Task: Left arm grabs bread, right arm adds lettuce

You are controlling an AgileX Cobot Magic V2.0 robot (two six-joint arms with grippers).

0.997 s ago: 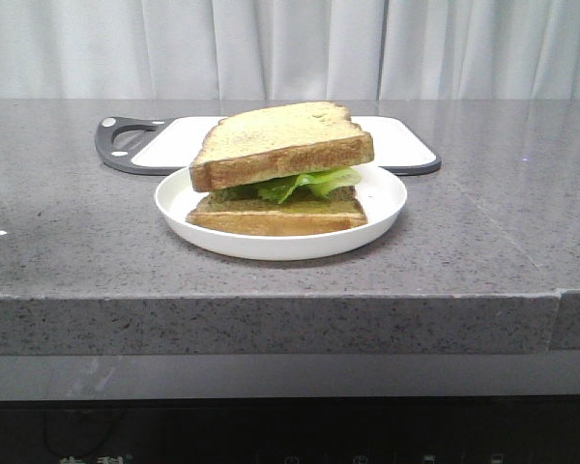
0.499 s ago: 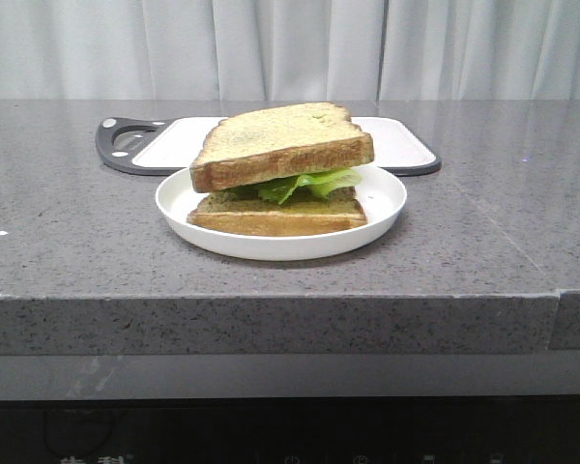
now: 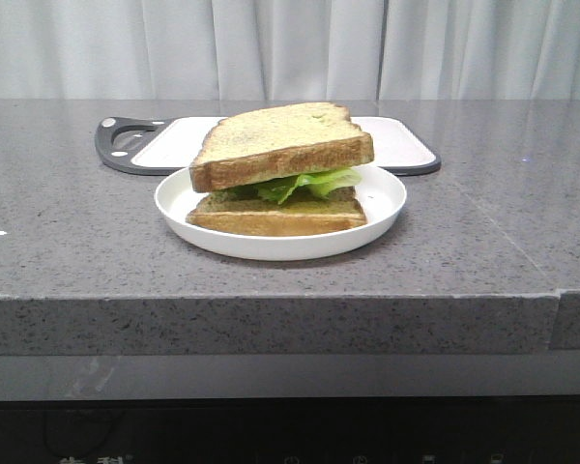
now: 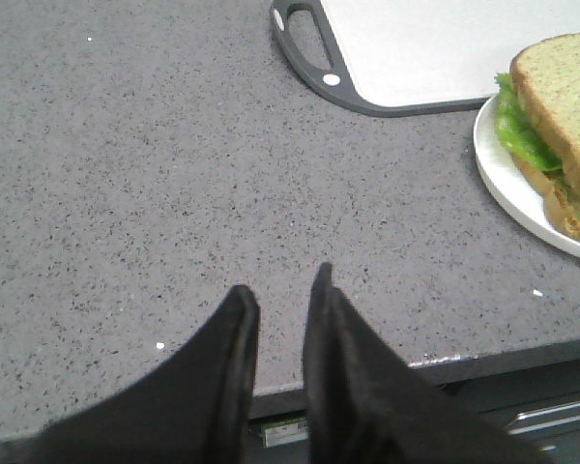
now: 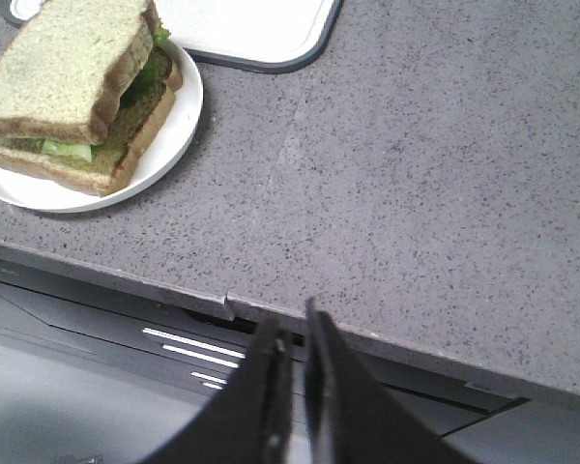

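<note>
On the round white plate (image 3: 387, 205) near the front of the speckled grey stone counter (image 3: 77, 242) the sandwich stands assembled; the thick square slice of bread (image 3: 280, 143), pale speckled on its face and golden-brown at the crust, lies tilted on top, its left side lower than its right; under it the ruffled bright-green lettuce leaf (image 3: 309, 182) pokes out toward the front and right, resting on the thinner, flatter bottom slice (image 3: 275, 217); behind the plate lies a white cutting board with a dark grey rim and handle (image 3: 126, 145), bare as far as the views show. The left arm's black wedge-fingered gripper (image 4: 282, 295) hangs over the counter's front edge, well apart from the plate, its fingers nearly together with a narrow gap and nothing between them; the right arm's slim dark gripper (image 5: 292, 333) sits beyond the counter's edge, likewise well clear, fingers close together and empty. Judging by this, both steps look done: lettuce in, bread on top, arms drawn away; nothing obvious is left, save perhaps straightening the tilted top slice.
</note>
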